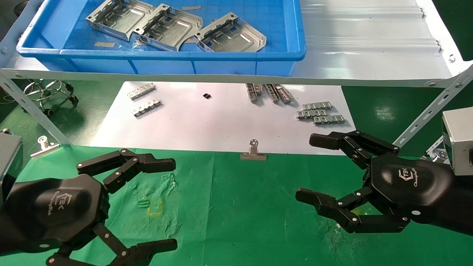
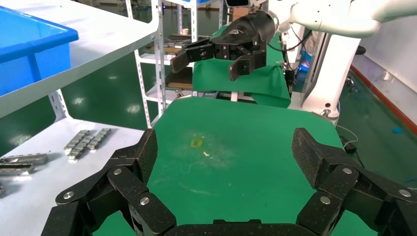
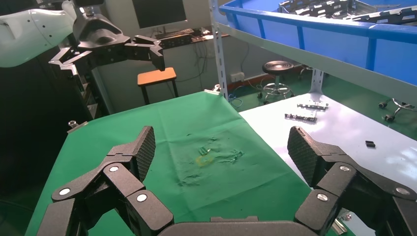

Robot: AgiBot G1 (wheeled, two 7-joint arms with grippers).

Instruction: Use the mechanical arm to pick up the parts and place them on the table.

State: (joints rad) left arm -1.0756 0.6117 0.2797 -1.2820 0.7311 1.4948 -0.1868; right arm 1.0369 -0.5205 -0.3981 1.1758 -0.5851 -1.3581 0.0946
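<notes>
Three silver sheet-metal parts lie in the blue bin (image 1: 111, 55) on the shelf: one at the left (image 1: 117, 16), one in the middle (image 1: 168, 26), one at the right (image 1: 231, 37). The table's green cloth (image 1: 236, 207) has a faint yellow mark (image 1: 154, 208). My left gripper (image 1: 168, 203) is open and empty above the cloth at the near left. My right gripper (image 1: 314, 168) is open and empty above the cloth at the right. In the left wrist view my left gripper (image 2: 223, 147) frames the yellow mark (image 2: 196, 142). In the right wrist view my right gripper (image 3: 221, 142) frames the yellow mark (image 3: 202, 160).
A white sheet (image 1: 221, 118) behind the cloth carries small toothed strips (image 1: 320, 112) and a small black piece (image 1: 207, 96). Binder clips (image 1: 253, 152) hold the cloth's far edge. The grey shelf (image 1: 369, 48) with slanted struts overhangs the sheet. A stool (image 1: 48, 90) stands at the far left.
</notes>
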